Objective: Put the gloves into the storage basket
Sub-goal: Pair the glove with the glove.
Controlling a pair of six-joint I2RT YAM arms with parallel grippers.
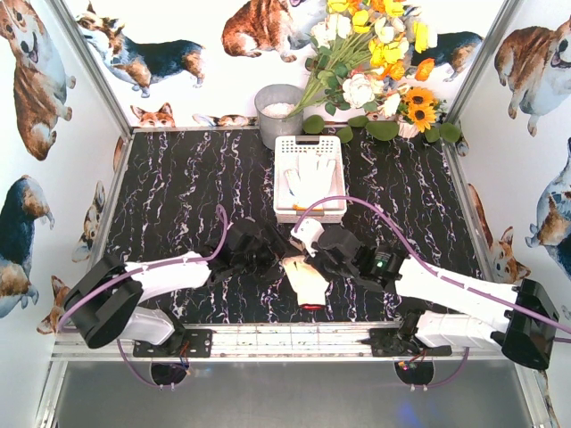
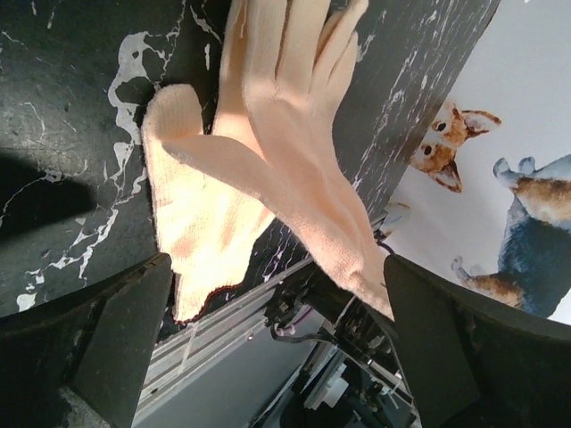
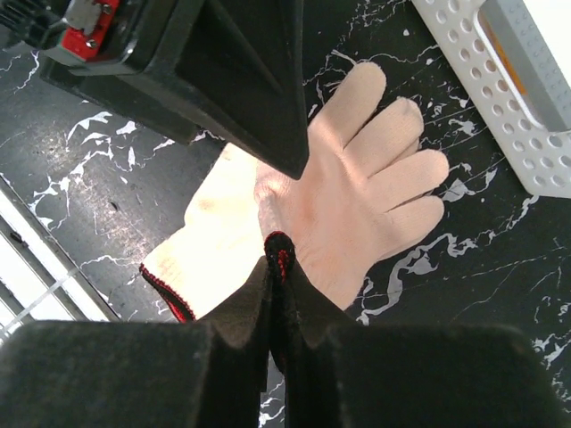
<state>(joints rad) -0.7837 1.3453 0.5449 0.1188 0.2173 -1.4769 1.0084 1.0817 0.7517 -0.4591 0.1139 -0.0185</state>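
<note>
The right tool (image 3: 277, 251) is pressed together on the red-trimmed cuff of a cream glove (image 3: 357, 178). The glove's fingers trail on the dark surface (image 1: 178, 196) near its front edge, over a second glove (image 3: 210, 245) lying flat. The left tool (image 2: 277, 267) hangs spread wide just beside, gripping nothing. The storage basket (image 1: 309, 217) sits just beyond, with other gloves (image 1: 310, 176) inside. The right arm should probably lift straight until the fingers clear the lower glove and the rim, then release over the basket's middle; a swing could shake the thin pinch loose.
</note>
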